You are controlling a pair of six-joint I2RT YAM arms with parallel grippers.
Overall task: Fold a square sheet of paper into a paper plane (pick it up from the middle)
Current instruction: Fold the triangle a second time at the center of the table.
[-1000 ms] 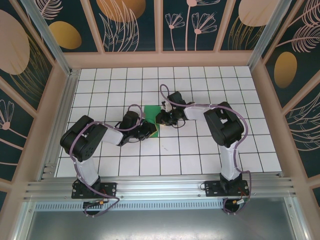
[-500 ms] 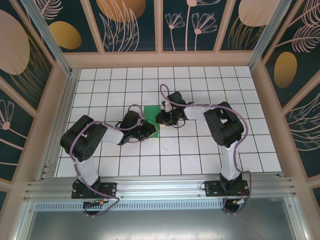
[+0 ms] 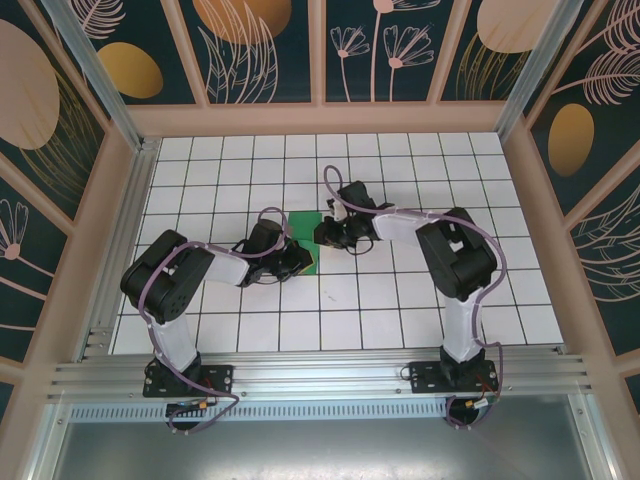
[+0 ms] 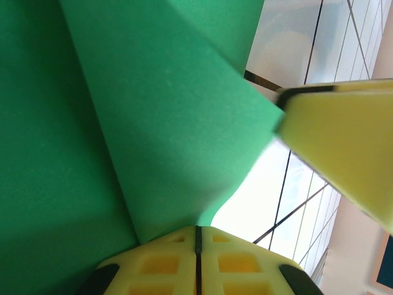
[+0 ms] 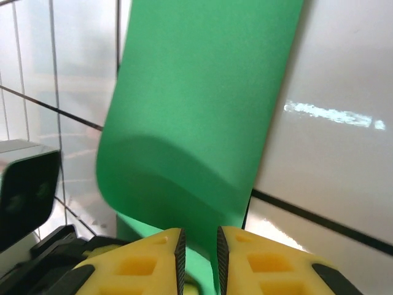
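Note:
The square sheet of paper is bright green and partly folded, lying between both grippers on the middle tiles. My left gripper holds its near-left part. In the left wrist view its yellow jaws are pressed together, with the paper's folded flaps rising from their tips. My right gripper is part open at the far-right side. In the right wrist view its jaws stand a narrow slit apart with the curled green sheet loose beyond the slit. A right fingertip shows in the left wrist view.
The white grid-tiled table is fenced by pinkish frame walls at the back and sides. An aluminium rail runs along the near edge by the arm bases. The left gripper's dark body sits close beside the right jaws.
My left gripper has closed further onto the paper. The right arm has shifted slightly right and back, not gripping the sheet.

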